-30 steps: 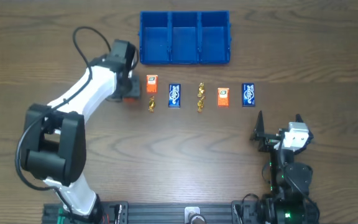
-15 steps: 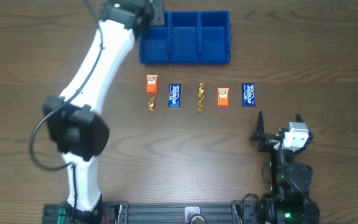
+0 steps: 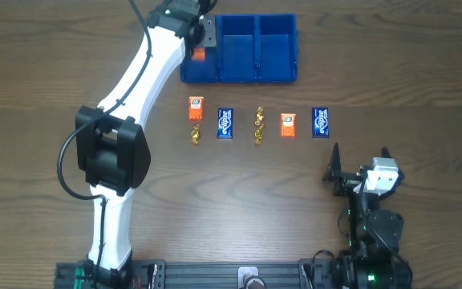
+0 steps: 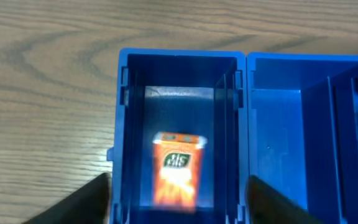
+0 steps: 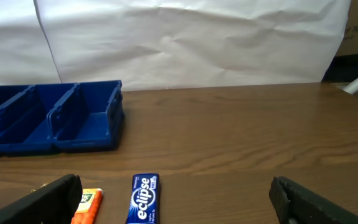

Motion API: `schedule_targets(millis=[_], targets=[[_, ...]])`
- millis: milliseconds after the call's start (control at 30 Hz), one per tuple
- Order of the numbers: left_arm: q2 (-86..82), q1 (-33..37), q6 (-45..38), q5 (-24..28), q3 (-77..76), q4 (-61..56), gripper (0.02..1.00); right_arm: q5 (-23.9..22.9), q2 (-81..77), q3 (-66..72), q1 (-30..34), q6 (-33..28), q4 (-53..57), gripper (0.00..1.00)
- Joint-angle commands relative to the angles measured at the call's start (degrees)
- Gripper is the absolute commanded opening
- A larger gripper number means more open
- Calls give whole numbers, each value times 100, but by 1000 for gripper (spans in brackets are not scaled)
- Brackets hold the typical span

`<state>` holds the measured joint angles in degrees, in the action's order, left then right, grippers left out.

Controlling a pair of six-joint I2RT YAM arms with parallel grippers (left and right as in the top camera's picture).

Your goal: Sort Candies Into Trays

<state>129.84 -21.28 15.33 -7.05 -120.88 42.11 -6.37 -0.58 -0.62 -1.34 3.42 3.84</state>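
Note:
A blue three-compartment tray (image 3: 259, 76) stands at the back of the table. My left gripper (image 3: 201, 34) hangs open over its left compartment (image 4: 135, 124), fingers spread wide to either side. Between and below them an orange candy box (image 4: 178, 174) shows blurred, dropping into that compartment, also visible as an orange spot (image 3: 198, 54) from above. In front of the tray lies a row of candies: an orange box (image 3: 196, 107), a blue pack (image 3: 225, 122), gold wrapped sweets (image 3: 259, 119), another orange box (image 3: 288, 125) and another blue pack (image 3: 321, 122). My right gripper (image 3: 358, 162) rests open near the front right.
The tray's middle (image 3: 238, 48) and right (image 3: 277, 48) compartments hold nothing. A gold sweet (image 3: 195, 135) lies just in front of the left orange box. White sheeting (image 5: 191, 43) backs the table. Bare wood lies left of the row and ahead of the right gripper.
The left arm swung from beside the candy row up to the tray with an orange box. The box now is dropping into the left compartment and the fingers are open. The right arm kept still.

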Motion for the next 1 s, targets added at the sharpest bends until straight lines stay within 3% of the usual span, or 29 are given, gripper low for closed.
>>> schedule_targets(millis=[33,267,433,667,1000], targets=[[-284,-2,-13,-68,-118,70,807,4,42,17,35,15,11,1000],[-2118,-520,284,-542,741,621,805,7,42,17,35,15,11,1000],[-3014,-586,616,-479,3309,-415,774,4,42,17,35,15,11,1000],[-2975,-586,745,-15,5460,-1818,772,7,42,17,35,15,11,1000],[-2188,-564,603,216,5611,-2575,766,7,42,17,35,15,11,1000]])
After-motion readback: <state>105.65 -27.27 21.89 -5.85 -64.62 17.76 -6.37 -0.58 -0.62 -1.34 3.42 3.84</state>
